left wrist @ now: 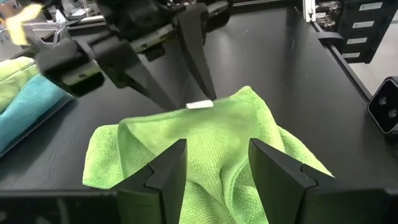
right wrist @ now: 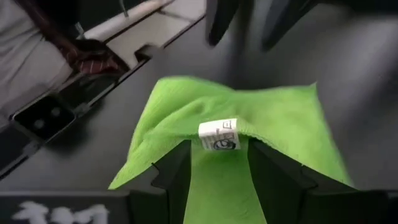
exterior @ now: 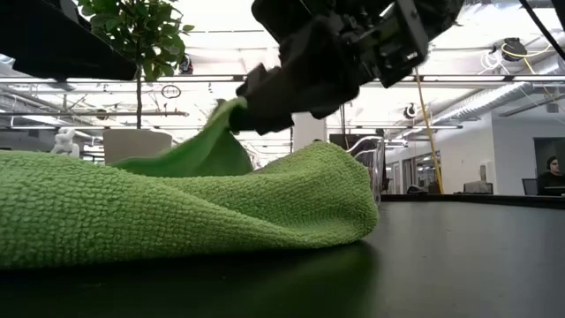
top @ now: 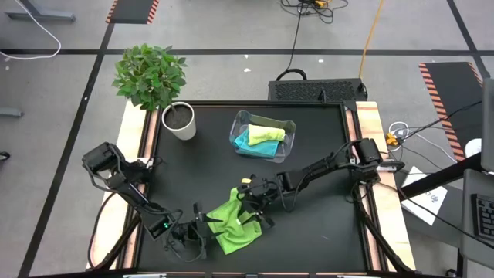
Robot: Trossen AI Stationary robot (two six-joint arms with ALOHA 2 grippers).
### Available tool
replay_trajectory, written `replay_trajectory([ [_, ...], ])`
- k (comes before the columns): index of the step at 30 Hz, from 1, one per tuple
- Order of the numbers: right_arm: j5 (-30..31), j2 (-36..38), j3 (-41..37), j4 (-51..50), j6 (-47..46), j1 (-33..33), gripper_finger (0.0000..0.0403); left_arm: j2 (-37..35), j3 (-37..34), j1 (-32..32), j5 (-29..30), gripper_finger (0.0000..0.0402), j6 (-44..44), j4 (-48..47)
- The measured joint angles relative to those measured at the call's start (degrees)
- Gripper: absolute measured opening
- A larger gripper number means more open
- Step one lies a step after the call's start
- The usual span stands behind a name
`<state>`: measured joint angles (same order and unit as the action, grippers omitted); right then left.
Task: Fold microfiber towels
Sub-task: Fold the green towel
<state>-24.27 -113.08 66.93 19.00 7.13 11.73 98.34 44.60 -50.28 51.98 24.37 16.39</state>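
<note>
On the black surface (top: pixel 309 201), the green towel (top: pixel 238 224) lies near the front edge, its long axis running diagonally from front toward the bin (top: pixel 262 133), where two more towels sit. A fold seems under way: the right gripper (top: pixel 248 194) has the tagged edge between its open jaws. The left gripper (top: pixel 202 225), jaws spread over the cloth's near side, grips nothing; next, that edge likely needs carrying across and laying flat.

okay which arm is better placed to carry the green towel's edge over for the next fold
Probably the right. The right gripper already has its open jaws around the bright green towel at its tagged edge, lifted off the table. The left gripper sits at the towel's opposite edge with open jaws, better suited to holding it down.
</note>
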Motion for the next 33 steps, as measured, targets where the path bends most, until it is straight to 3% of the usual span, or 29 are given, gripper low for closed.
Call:
replay_trajectory([
  [14,-2.8,0.0,3.9,2.5,-0.2,-7.4,0.0148,0.0,0.0,-0.4,-1.5,0.0175,1.0,-0.4],
  [21,-3.0,0.0,3.9,-6.7,-0.3,-8.8,0.0148,0.0,0.0,0.5,-6.6,0.0175,-0.5,-0.2],
  [33,-2.8,1.0,2.3,-8.4,3.3,-7.9,0.0148,0.1,0.0,7.9,-19.3,0.0175,-8.8,5.1],
])
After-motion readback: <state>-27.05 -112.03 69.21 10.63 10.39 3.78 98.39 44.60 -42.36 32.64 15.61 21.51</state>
